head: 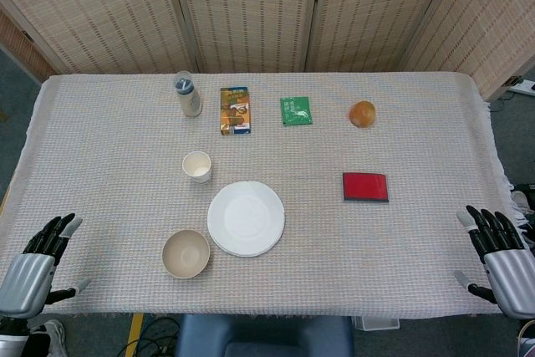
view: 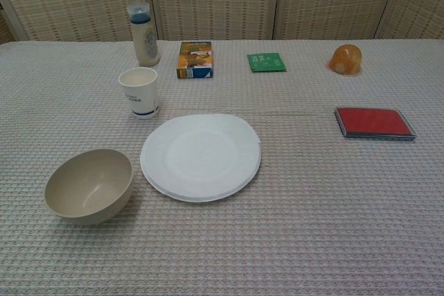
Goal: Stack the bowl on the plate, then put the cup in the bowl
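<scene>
A beige bowl sits empty near the table's front, left of a white plate. A white paper cup stands upright behind the bowl, just beyond the plate's left rim. In the head view my left hand hovers at the front left corner of the table, fingers spread, holding nothing. My right hand hovers at the front right edge, fingers also apart and empty. Both hands are far from the bowl, plate and cup. The chest view shows neither hand.
Along the back stand a bottle, a snack box, a green packet and an orange object. A red flat case lies right of the plate. A woven cloth covers the table.
</scene>
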Available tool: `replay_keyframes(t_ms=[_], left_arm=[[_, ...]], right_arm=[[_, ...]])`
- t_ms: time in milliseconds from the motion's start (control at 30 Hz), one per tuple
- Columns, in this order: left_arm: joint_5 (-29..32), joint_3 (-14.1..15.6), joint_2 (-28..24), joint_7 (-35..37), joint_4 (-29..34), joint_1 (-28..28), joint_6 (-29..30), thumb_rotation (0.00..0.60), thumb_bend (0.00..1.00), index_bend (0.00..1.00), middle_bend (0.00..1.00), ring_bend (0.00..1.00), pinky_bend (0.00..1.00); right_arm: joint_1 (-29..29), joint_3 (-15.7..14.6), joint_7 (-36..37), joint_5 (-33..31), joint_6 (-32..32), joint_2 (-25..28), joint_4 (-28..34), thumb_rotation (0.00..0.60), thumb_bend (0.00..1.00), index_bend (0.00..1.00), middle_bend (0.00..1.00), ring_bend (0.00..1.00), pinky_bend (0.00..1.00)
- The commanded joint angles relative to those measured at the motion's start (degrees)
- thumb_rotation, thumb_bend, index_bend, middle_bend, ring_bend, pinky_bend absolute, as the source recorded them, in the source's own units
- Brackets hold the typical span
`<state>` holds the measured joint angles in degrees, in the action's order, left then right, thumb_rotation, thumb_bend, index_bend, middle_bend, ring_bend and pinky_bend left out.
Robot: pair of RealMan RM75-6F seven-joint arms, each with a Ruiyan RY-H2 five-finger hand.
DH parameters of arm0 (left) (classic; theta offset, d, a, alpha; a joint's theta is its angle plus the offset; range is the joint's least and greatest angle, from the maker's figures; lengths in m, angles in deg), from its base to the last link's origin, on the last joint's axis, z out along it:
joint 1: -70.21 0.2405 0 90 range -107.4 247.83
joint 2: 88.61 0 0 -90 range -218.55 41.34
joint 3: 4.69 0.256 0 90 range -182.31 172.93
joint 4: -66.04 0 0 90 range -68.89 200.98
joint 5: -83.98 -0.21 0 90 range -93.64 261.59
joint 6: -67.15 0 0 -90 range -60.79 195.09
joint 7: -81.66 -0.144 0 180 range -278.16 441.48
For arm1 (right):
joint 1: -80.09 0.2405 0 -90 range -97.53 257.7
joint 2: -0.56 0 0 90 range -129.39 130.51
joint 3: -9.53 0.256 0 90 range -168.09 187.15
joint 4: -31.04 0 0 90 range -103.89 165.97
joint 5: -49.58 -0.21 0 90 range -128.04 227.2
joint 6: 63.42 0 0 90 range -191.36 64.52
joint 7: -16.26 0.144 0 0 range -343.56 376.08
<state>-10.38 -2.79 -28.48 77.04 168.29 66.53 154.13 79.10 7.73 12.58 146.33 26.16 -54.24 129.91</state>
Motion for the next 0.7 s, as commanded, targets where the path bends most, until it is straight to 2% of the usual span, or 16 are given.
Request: replay_keyframes(t_ms=[33,467,700], left_arm=[[-0.04,0.0,0.08,0.13,-0.12,-0.15,-0.24,0.6,0.16,0.08,0.08,0.0,0.2],[-1.59,0.37,0.32,0.72,-0.25,-0.46,-0.27,0.6,0.16,0.08,0.08,0.0,0.2],[-8.68,2.59,1.24,6.17,-3.65,-1.37,0.82,0.6,0.16,0.1,0.08,0.0,0.2]], right_arm=[[-0.13,-0.02,-0.09,-0.07,0.18,0.05,0.13,0.6,0.19,0.0,0.01,0.0,0.0],[-0.33,0.07,0.42,-0.17,0.72,0.19,0.21,0.6,0.19,0.0,0.01,0.0,0.0],[0.16,0.32,0.57,-0.61,-0.03,0.04,-0.07,0.6,0.19,0.0,0.01,0.0,0.0]])
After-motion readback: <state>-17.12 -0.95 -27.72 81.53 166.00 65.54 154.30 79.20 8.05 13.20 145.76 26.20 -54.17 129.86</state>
